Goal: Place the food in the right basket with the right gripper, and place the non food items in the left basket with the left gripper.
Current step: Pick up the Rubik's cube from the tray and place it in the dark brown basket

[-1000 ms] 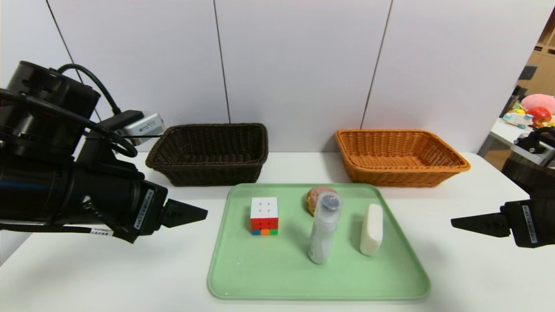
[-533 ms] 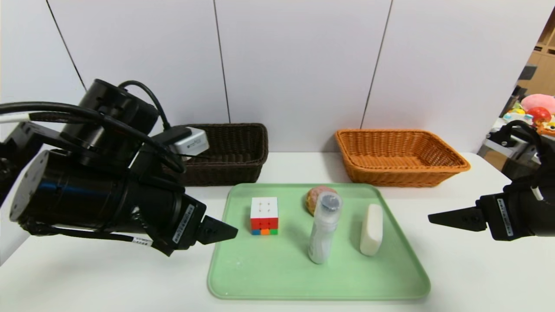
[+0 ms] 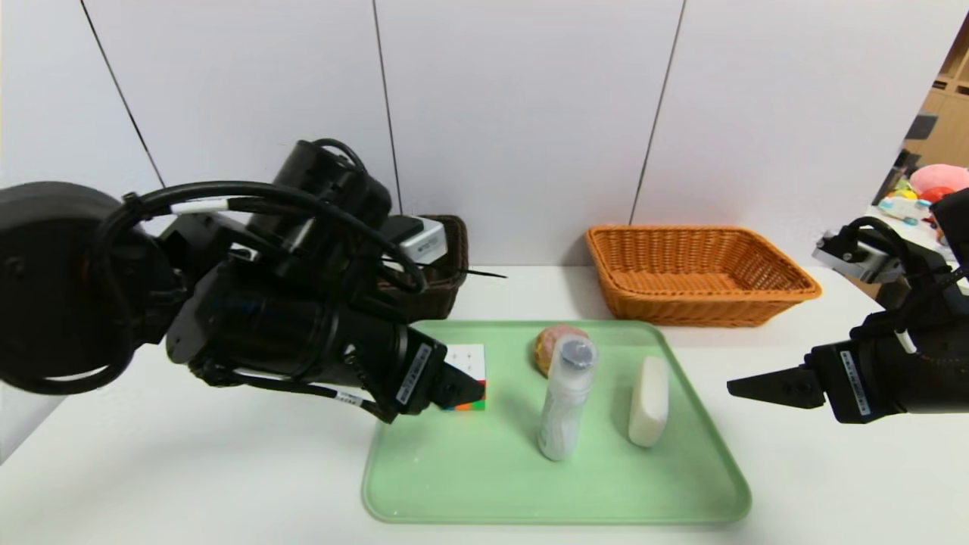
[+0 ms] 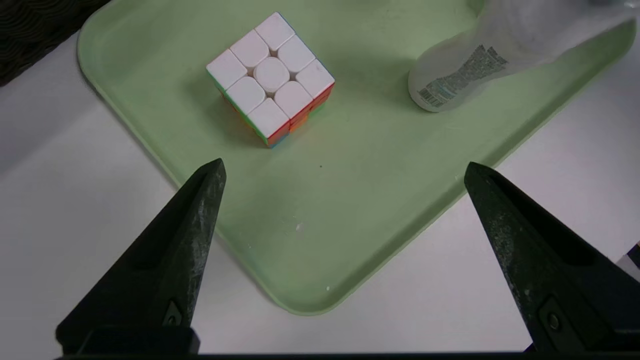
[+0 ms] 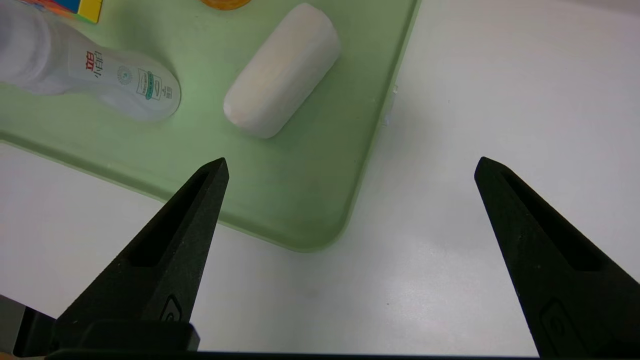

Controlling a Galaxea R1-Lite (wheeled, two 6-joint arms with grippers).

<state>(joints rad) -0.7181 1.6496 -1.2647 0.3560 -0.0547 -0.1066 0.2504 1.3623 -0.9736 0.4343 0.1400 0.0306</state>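
A green tray [image 3: 484,484] holds a colour cube [image 3: 469,362] with its white face up, a standing white bottle [image 3: 565,401], a round brown pastry [image 3: 548,342] behind the bottle, and a white oblong piece [image 3: 649,401]. My left gripper [image 3: 463,392] hangs open over the tray's left part, just in front of the cube [image 4: 272,77], and holds nothing [image 4: 345,167]. My right gripper [image 3: 746,387] is open and empty, off the tray's right edge, above its near right corner [image 5: 350,162]. The white piece [image 5: 282,70] lies ahead of it.
The dark brown basket [image 3: 453,261] at the back left is mostly hidden behind my left arm. The orange basket [image 3: 700,276] stands at the back right. A white wall closes the table's far side. Toys sit on a side table [image 3: 882,223] at far right.
My left arm has swung right, from beside the tray to over its left part, now covering part of the cube and most of the brown basket. My right gripper has moved left toward the tray.
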